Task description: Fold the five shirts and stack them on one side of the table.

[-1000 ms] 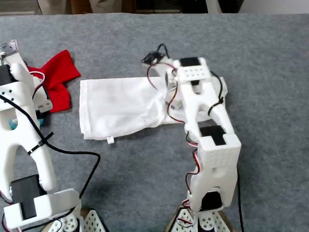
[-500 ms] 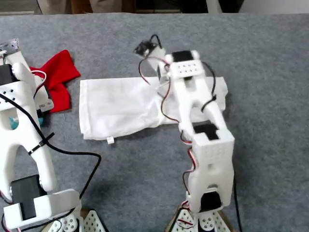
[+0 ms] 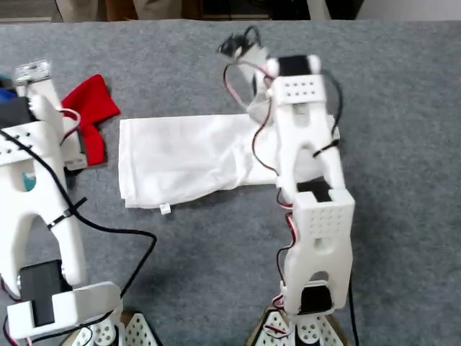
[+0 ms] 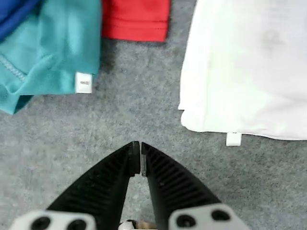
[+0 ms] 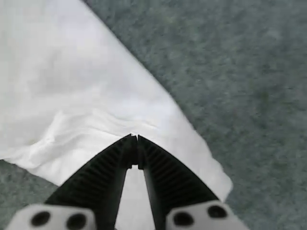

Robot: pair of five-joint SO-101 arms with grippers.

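On desk (image 3: 403, 108): white shirt (image 3: 180, 158). Above its end, right gripper (image 5: 134, 140) fingers shut, empty. Beside its tagged corner, left gripper (image 4: 140, 146) fingers together, empty.

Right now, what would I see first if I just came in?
A big white shirt lies spread across the grey table, with the right arm's tool shut and empty above its end. By the left arm, a bright red shirt pokes out next to a teal shirt.
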